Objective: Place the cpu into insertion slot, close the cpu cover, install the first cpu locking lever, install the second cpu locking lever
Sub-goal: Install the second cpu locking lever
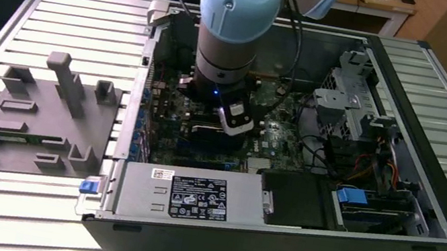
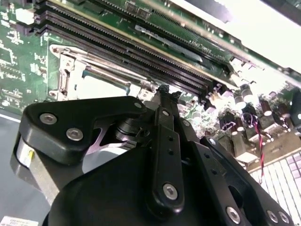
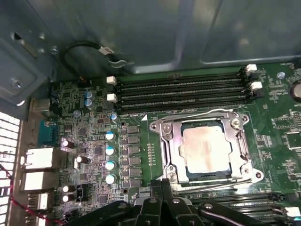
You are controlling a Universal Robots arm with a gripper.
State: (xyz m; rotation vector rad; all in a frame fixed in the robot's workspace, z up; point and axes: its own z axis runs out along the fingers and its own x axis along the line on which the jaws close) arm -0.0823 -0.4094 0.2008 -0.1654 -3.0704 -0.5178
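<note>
Item: cpu (image 3: 205, 149) seated under closed cpu cover (image 3: 165, 143); my claw (image 3: 162, 184) pinched together, empty, beside it — risk: slipping off a lever.

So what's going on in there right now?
The arm has its gripper down inside the open computer case, just beside the insertion slot. The cpu already sits in the slot with the cpu cover lowered around it. The fingers look closed and empty.
</note>
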